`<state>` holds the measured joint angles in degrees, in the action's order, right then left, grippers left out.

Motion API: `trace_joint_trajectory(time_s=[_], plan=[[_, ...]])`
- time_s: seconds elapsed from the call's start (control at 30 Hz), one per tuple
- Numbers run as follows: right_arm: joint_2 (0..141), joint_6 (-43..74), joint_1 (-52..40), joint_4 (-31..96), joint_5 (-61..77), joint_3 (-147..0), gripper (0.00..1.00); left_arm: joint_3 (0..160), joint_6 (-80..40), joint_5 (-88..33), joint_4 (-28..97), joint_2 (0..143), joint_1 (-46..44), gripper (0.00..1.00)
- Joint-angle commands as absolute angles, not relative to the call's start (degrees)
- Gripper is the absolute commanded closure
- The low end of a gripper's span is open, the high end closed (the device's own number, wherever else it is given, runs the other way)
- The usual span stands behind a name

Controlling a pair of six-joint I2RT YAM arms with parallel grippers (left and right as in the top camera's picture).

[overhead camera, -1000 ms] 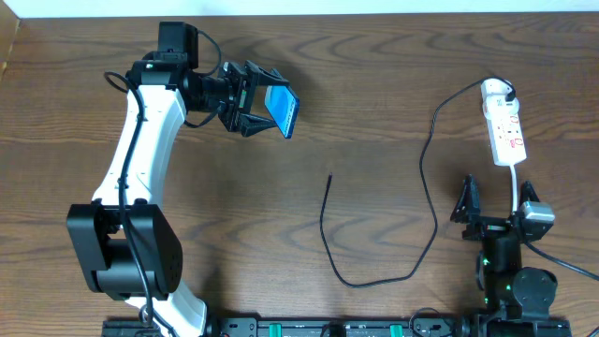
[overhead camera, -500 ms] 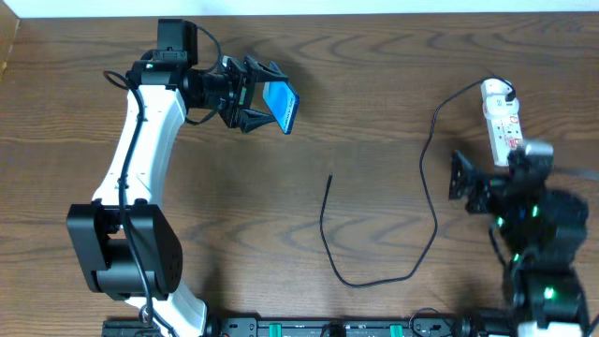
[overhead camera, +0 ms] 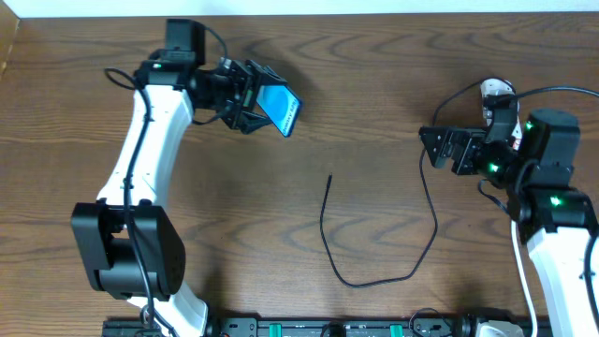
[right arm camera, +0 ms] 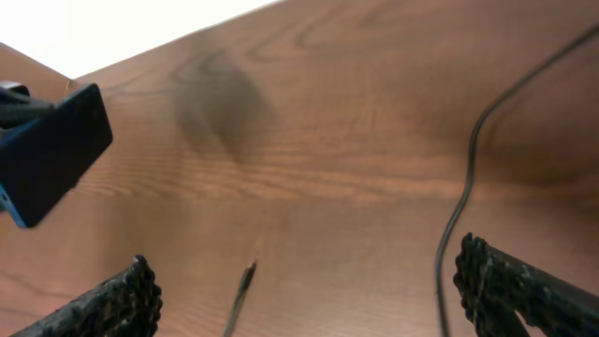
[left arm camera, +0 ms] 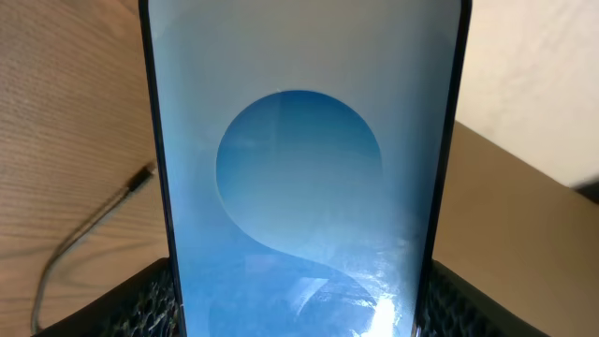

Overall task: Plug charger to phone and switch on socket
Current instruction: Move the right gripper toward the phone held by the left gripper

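Note:
My left gripper (overhead camera: 251, 97) is shut on the phone (overhead camera: 279, 109) and holds it tilted above the table at the back left. Its blue screen fills the left wrist view (left arm camera: 299, 168). The charger (overhead camera: 374, 276) lies in a loop on the table, its plug tip (overhead camera: 330, 177) at the centre. The tip also shows in the right wrist view (right arm camera: 245, 278) and the left wrist view (left arm camera: 140, 180). My right gripper (overhead camera: 440, 148) is open and empty, raised at the right near the cable. The socket (overhead camera: 491, 92) is mostly hidden behind the right arm.
The phone shows as a dark slab at the left of the right wrist view (right arm camera: 51, 150). The table's far edge runs along the top of the overhead view. The arm bases stand at the front edge.
My right arm has risen from the front right and swung toward the back, now covering the socket. My left gripper with the phone has tilted slightly.

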<state>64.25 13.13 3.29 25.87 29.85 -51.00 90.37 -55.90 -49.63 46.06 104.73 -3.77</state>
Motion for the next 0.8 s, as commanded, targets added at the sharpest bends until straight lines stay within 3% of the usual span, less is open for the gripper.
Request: trace_joint_trajectory(time_s=[0.0, 0.2, 0.77], plan=[[66.9, 20.9, 2.9, 25.8, 33.5, -51.9, 0.01, 91.7, -57.8, -44.5, 45.9, 103.2, -7.5, 0.93], [71.0, 27.2, 1.9, 25.6, 38.1, -51.9, 0.01, 91.7, -61.8, -36.2, 45.9, 103.2, -11.8, 0.93], [72.7, 28.7, -13.6, 17.5, 35.8, -51.9, 0.01, 91.7, -71.7, -34.0, 46.0, 103.2, -17.2, 0.93]])
